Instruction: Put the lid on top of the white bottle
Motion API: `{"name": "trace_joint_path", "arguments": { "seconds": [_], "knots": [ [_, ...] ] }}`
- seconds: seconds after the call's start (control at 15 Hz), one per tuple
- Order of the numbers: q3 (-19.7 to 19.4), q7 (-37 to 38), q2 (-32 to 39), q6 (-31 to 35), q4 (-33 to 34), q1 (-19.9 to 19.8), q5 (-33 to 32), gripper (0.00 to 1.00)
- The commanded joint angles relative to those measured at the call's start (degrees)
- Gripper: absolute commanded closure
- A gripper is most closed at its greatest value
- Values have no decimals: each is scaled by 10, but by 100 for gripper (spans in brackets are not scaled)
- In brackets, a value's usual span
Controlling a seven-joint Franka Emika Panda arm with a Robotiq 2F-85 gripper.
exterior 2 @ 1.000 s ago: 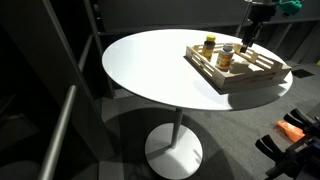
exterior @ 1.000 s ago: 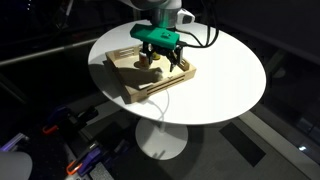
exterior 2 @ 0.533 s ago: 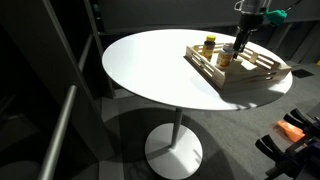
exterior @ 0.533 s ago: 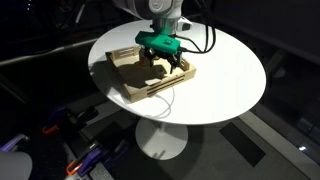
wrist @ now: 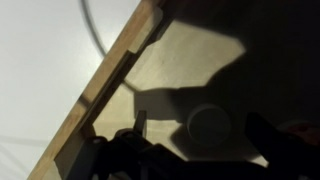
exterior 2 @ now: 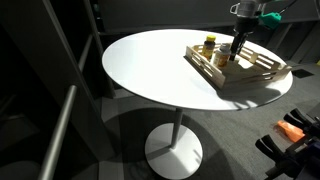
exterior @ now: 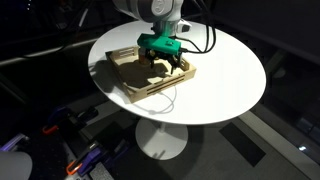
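Note:
A wooden tray (exterior 2: 250, 75) lies on the round white table (exterior 2: 150, 70). In it stand the white bottle (exterior 2: 209, 44) with a yellow-orange band (exterior 2: 224, 59) and a shorter amber-brown bottle. My gripper (exterior 2: 237, 52) reaches down into the tray just beside the white bottle; in an exterior view the green gripper (exterior: 162, 58) hides most of both bottles. In the wrist view a small round disc, apparently the lid (wrist: 210, 128), lies in deep shadow on the tray floor (wrist: 190, 60). It sits between my spread fingers (wrist: 140, 125), which do not touch it. The gripper (wrist: 205, 135) is open.
The tray's wooden rail (wrist: 110, 70) runs diagonally through the wrist view, with a thin cable (wrist: 95, 35) looping over the table beyond it. The table stands on a single pedestal (exterior: 160, 140). Orange tools (exterior 2: 292, 128) lie on the floor.
My gripper has moved down and sideways into the tray, close beside the white bottle. The white bottle has shifted slightly; the other bottle and the tray have not moved.

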Motion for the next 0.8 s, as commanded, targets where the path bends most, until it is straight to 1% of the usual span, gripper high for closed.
{"name": "trace_joint_path", "arguments": {
  "seconds": [0.0,0.13,0.2,0.27,0.33,0.4,0.47,0.73],
  "knots": [
    [2,9,8,13,10,-2,-27,0],
    [2,9,8,16,10,-2,-32,6],
    [2,10,8,17,10,-2,-34,13],
    [2,11,9,18,10,-2,-35,14],
    [2,11,9,19,10,-2,-35,18],
    [2,11,9,19,10,-2,-34,14],
    [2,11,9,19,9,-2,-34,15],
    [3,12,8,19,8,1,-35,14]
  ]
}}
